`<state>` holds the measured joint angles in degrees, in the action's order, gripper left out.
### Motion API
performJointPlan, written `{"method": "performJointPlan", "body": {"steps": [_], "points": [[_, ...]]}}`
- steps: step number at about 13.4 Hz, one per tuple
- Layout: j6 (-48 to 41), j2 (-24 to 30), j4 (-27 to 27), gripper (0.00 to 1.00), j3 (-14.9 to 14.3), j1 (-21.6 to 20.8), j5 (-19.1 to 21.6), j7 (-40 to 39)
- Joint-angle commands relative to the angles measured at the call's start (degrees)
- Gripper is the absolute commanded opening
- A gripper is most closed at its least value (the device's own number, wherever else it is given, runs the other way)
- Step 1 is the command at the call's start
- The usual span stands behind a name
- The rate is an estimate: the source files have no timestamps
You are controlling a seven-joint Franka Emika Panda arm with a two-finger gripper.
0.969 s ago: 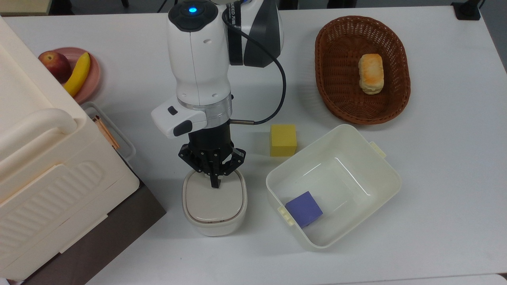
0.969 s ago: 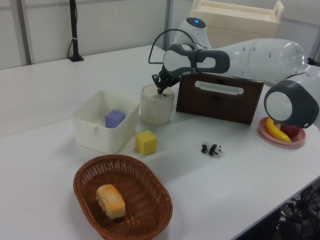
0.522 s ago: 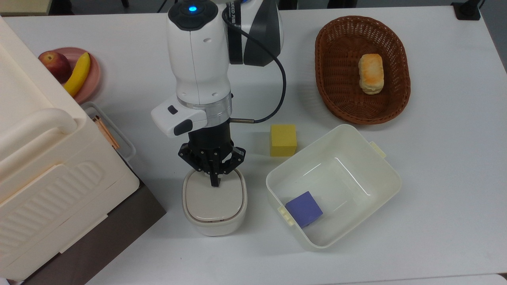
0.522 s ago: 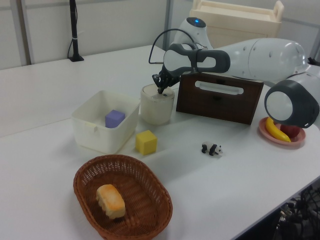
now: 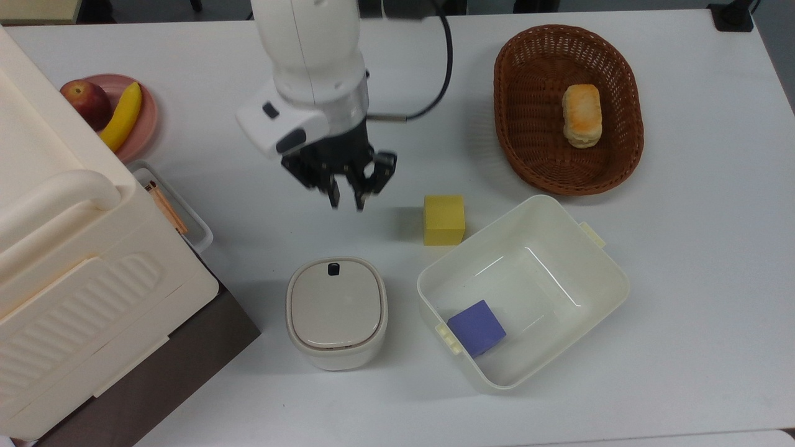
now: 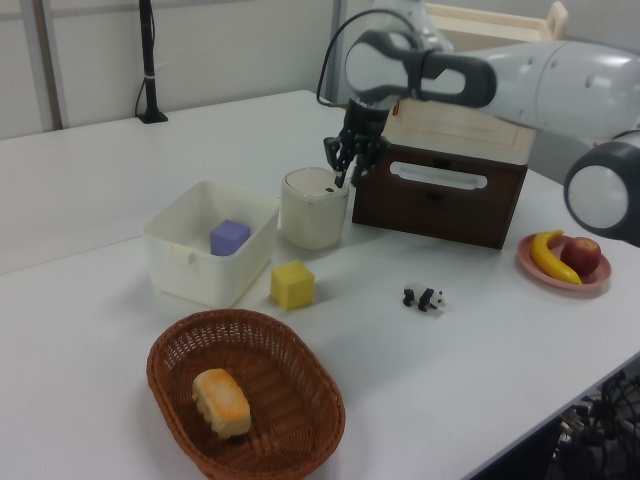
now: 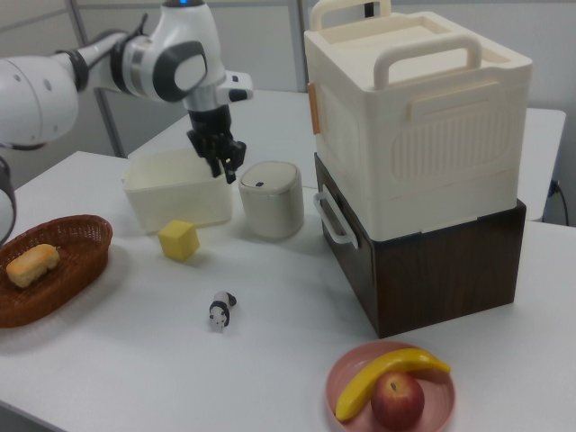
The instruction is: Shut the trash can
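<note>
- Trash can [image 5: 336,313] near the tabletop's [image 5: 695,261] front edge in the top view, lid flat down, black button [image 5: 333,268] showing on its far side.
- White tub [image 5: 612,273] just beside it on the top view's right, purple block [image 5: 477,327] inside.
- Yellow block [image 5: 444,219] just beyond the tub's left corner.
- Claw [image 5: 345,200] hangs above the tabletop, farther back than the can and apart from it; fingers slightly parted, holding nothing.
- Brown basket [image 5: 534,155] toward the far right corner in the top view, bread roll [image 5: 582,115] in it.
- Pink plate [image 5: 141,127] at the far left in the top view, with apple [image 5: 85,102] and banana [image 5: 122,116].
</note>
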<state>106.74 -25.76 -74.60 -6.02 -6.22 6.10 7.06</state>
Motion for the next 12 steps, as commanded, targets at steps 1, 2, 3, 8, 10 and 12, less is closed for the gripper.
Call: {"method": "performJointPlan", "body": {"steps": [1, 2, 3, 8, 10, 12], "points": [[-8.2, 6.1, -3.8, 1.00, -0.2, -0.4, 0.2, -1.8], [-9.9, 6.9, -4.2, 1.00, -0.3, -0.4, 0.0, -2.1], [-10.5, 7.6, -4.8, 1.00, -0.3, -0.2, 0.0, -3.4], [-11.2, 9.5, -7.1, 1.00, -0.9, 0.2, -0.9, -4.7], [-11.4, 9.6, -7.0, 1.00, -0.9, 0.1, -2.8, -4.1], [-11.5, 9.7, -6.8, 1.00, -1.0, 0.2, -3.3, -3.0]]}}
